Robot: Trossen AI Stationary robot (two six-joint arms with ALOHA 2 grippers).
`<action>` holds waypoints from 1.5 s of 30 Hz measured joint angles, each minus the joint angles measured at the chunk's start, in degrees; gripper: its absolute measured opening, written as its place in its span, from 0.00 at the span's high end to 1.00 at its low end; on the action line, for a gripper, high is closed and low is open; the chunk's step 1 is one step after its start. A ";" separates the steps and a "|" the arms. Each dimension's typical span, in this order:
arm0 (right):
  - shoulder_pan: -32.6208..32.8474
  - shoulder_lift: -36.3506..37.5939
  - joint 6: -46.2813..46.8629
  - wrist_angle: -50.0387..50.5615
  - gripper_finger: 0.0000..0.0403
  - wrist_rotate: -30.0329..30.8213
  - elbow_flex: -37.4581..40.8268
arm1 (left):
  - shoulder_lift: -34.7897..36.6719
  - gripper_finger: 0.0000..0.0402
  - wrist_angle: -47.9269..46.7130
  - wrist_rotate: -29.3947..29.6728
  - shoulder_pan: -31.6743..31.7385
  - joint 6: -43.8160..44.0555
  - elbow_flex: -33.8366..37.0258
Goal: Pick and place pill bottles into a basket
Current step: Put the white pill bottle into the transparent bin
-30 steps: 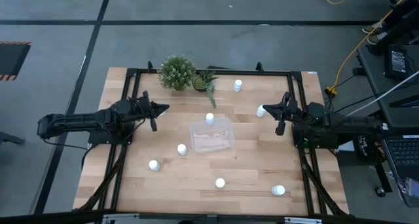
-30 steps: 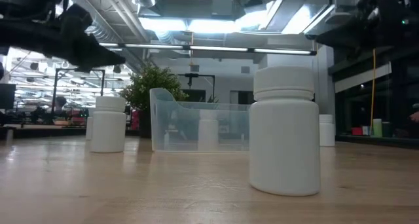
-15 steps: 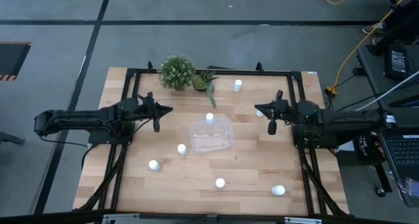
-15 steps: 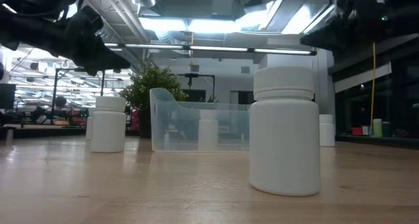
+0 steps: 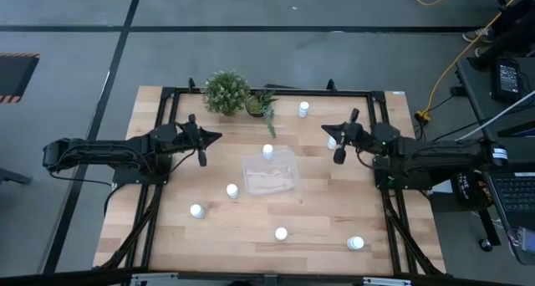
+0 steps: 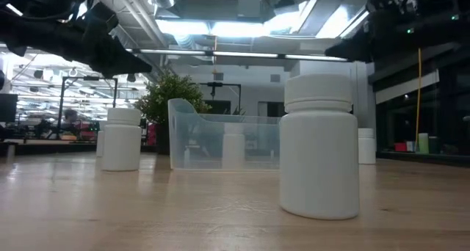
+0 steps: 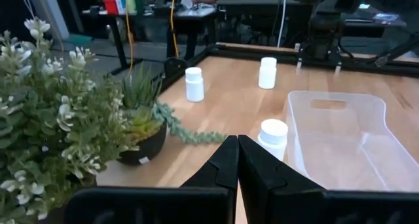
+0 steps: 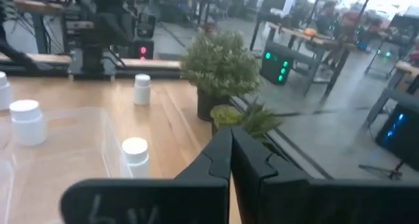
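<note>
Several white pill bottles stand upright on the wooden table, among them one [image 5: 267, 151] at the basket's far edge, one [image 5: 303, 109] far back, and others [image 5: 231, 190] [image 5: 281, 233] nearer. The clear basket [image 5: 269, 176] rests flat at the table's middle, nothing plainly inside. My left gripper [image 5: 217, 136] hovers shut, left of the basket, pointing toward it [image 7: 237, 149]. My right gripper [image 5: 325, 129] hovers shut to the basket's right [image 8: 230, 137], above a partly hidden bottle [image 5: 332, 142].
A green potted plant [image 5: 226, 92] and a smaller trailing plant [image 5: 263, 106] stand at the far edge, close to the left gripper. A black frame [image 5: 171, 94] runs around the table. More bottles stand at the near left [image 5: 196, 210] and the near right [image 5: 355, 243].
My right gripper has moved toward the table's left, over the bottle beside it, and has rolled a little about its own line. It stays shut. The bottles and the basket have not moved.
</note>
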State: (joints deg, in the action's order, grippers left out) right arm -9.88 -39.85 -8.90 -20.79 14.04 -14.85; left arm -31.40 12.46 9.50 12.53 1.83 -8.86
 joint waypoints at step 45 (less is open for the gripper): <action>-18.83 -12.29 2.55 25.76 0.98 -12.66 -16.35 | 0.00 0.99 -0.21 6.49 0.02 -3.13 0.00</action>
State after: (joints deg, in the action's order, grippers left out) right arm -28.71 -52.14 -6.35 4.97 1.39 -31.20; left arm -31.40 12.25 15.99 12.56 -1.30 -8.86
